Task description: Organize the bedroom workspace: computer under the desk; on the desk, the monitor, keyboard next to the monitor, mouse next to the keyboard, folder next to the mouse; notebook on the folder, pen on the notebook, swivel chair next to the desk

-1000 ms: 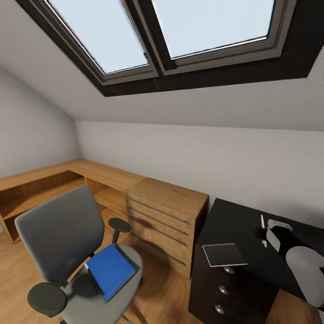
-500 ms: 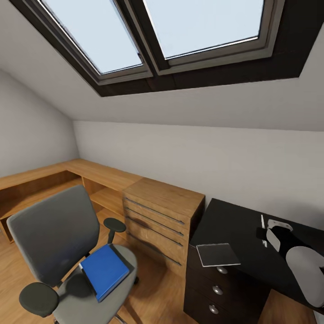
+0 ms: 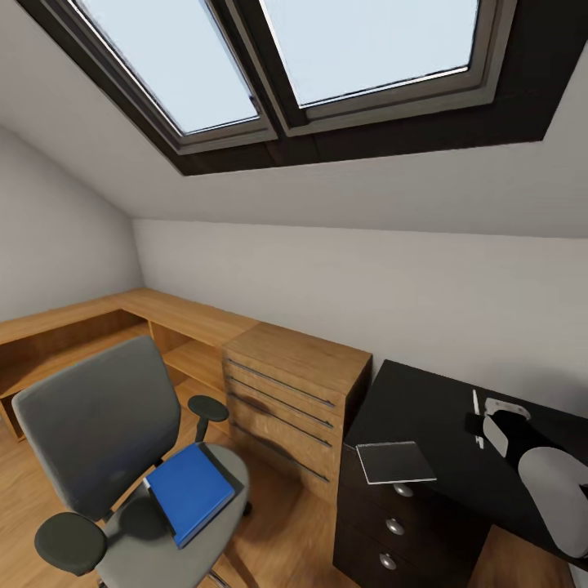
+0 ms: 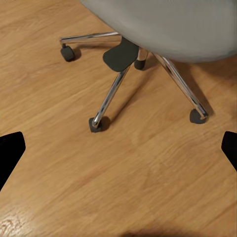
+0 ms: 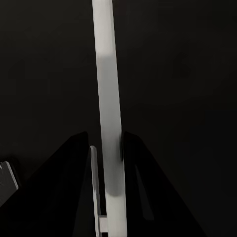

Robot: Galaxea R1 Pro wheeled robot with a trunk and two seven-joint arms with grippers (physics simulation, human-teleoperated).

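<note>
Right wrist view: right tool clamps pen between fingers, above black desk

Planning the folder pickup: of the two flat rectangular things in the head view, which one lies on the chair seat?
The bright blue folder, lying on the grey swivel chair. The smaller dark notebook lies on the black desk instead.
</note>
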